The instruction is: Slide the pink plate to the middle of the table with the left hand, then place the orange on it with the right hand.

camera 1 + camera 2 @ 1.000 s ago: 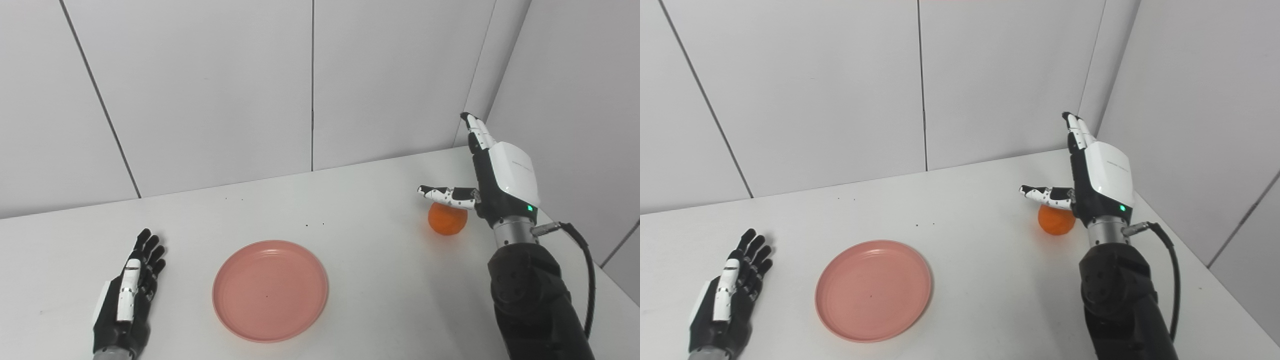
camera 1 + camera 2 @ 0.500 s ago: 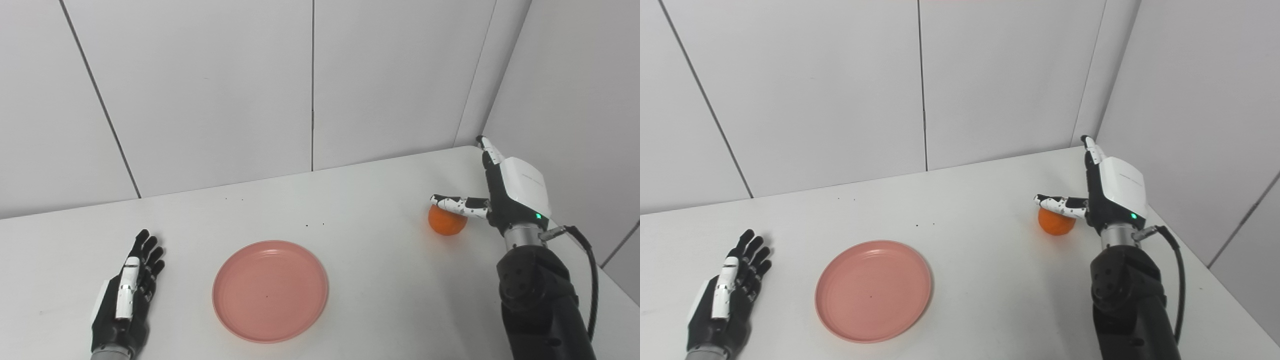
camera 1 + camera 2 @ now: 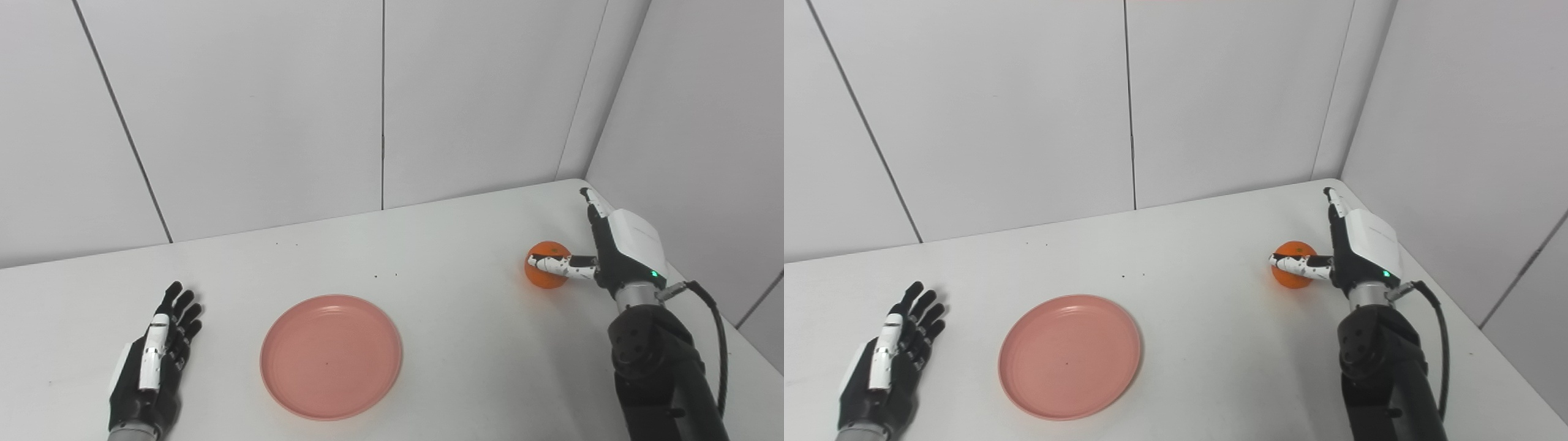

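The pink plate (image 3: 331, 356) lies flat near the front middle of the white table (image 3: 441, 245), with nothing on it. The orange (image 3: 544, 264) sits on the table at the far right. My right hand (image 3: 615, 245) is above and beside the orange, open, its thumb over the fruit's near side and its fingers stretched out past it toward the wall. My left hand (image 3: 153, 367) rests open on the table left of the plate, fingers spread, about a hand's width from the rim.
White wall panels close off the back and right side of the table, meeting in a corner just behind the orange. A black cable (image 3: 713, 318) loops from my right wrist. A few dark specks dot the tabletop.
My right hand has dropped lower towards the orange, but the thumb is still above the fruit. The left hand has barely moved. Plate and orange have not moved.
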